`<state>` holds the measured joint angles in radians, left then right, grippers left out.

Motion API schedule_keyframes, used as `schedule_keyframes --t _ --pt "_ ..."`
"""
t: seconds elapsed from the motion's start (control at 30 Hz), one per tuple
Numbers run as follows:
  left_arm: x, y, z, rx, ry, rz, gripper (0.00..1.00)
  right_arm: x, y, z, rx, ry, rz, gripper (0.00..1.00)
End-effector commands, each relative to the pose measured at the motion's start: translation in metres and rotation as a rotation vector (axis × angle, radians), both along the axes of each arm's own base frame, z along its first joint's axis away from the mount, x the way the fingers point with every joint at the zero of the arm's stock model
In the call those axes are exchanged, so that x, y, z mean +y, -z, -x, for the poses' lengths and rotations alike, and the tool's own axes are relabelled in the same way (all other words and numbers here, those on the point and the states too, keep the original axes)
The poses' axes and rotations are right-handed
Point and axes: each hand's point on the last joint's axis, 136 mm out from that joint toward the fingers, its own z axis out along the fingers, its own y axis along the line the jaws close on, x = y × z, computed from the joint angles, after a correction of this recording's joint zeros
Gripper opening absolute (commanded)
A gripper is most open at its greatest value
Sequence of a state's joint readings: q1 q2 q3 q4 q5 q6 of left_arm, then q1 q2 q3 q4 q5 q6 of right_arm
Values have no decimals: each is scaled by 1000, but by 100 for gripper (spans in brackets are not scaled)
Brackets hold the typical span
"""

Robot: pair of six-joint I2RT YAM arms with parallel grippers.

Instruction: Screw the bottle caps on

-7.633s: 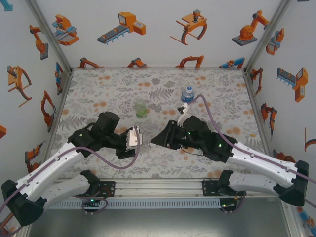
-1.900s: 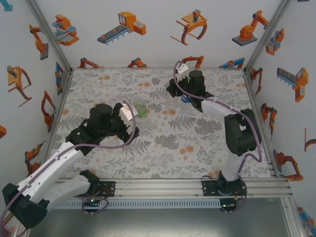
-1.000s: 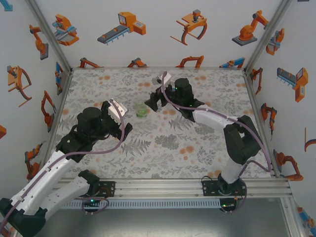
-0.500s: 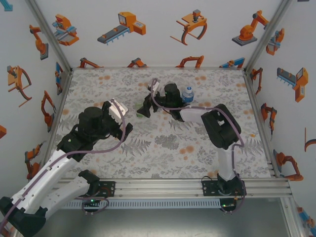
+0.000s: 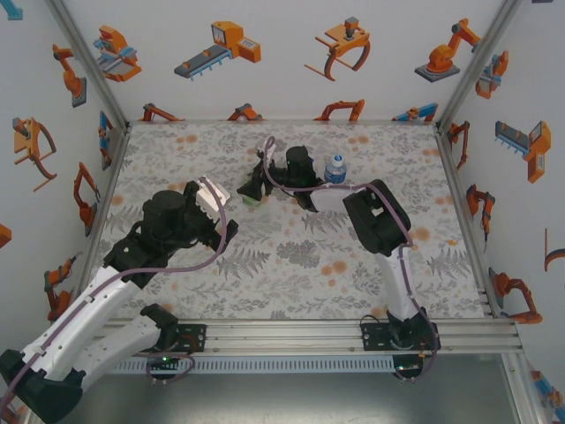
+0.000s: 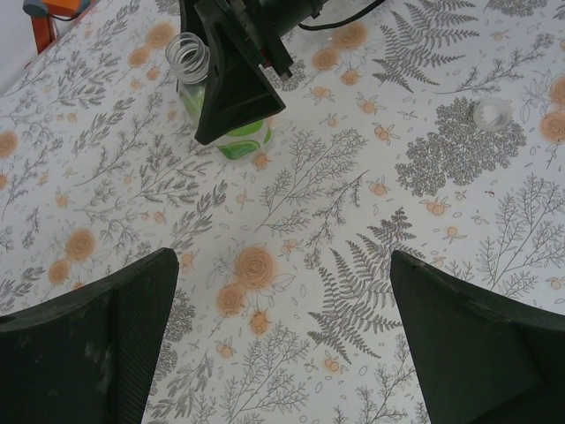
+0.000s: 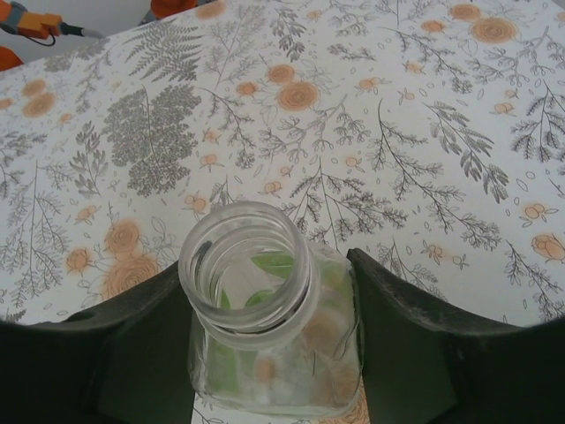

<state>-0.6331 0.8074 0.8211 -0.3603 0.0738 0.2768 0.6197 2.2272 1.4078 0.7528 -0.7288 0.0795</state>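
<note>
Right end effector point(image 5: 250, 192) at the green-tinted bottle point(image 5: 252, 201), 1 blue-label bottle point(image 5: 335, 168) beside the right arm point(image 5: 311, 188)

One bottle point(image 7: 274, 353) is stood upright on the table point(image 5: 291, 283) between the fingers of the right gripper point(image 7: 265, 265). A second bottle point(image 5: 335, 168) is placed to its right. A cap point(image 6: 492, 112) is laid well apart.

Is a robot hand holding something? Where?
The right hand grips the green bottle by its sides, below the neck. The left hand holds nothing.
</note>
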Motion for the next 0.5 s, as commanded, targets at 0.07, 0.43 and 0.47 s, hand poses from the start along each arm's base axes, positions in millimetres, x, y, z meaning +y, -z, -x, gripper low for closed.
schedule_keyframes --t 0.07,0.43,0.47 --pt "1 6 -2 12 -5 -7 97 3 -27 6 -52 -35 -60 46" --pt "-19 -3 10 73 93 84 97 -24 -76 41 -85 2 -89 35" --pt "-21 -5 14 78 115 96 97 -27 -79 46 -83 5 -89 34"
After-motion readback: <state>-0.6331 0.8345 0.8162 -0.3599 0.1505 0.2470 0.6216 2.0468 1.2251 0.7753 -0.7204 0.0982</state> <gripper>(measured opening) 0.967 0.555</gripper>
